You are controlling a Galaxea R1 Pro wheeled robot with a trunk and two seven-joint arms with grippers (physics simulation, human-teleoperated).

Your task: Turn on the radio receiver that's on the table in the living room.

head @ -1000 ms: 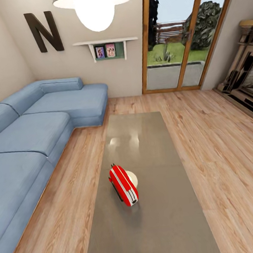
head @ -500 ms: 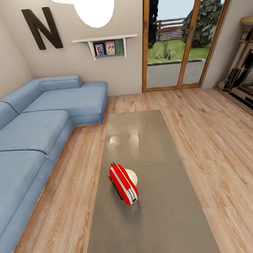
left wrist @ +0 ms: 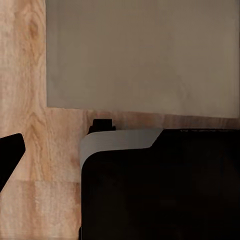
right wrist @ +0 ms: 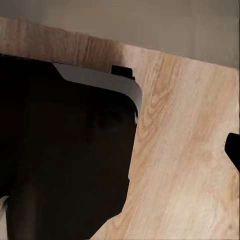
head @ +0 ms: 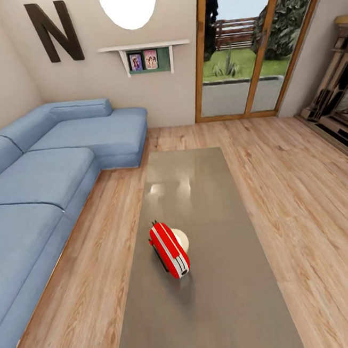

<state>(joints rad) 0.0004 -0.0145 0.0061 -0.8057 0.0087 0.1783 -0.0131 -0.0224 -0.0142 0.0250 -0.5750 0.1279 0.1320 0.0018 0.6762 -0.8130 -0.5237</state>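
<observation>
Blue L-shaped sofa (head: pixel 46 182) at left, small bright-red rounded radio receiver (head: pixel 169 250) tilted on the long glossy grey-brown coffee table (head: pixel 208 299) mid-room, glass doors (head: pixel 241 49) at right; arm poses and both claws' spread impossible to tell.

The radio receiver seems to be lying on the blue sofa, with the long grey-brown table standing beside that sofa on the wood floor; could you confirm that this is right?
Not quite: the radio receiver is not on the blue sofa. It sits on the glossy top of the table, as the head view shows. The rest holds: the table stands beside the sofa on the wood floor.
</observation>
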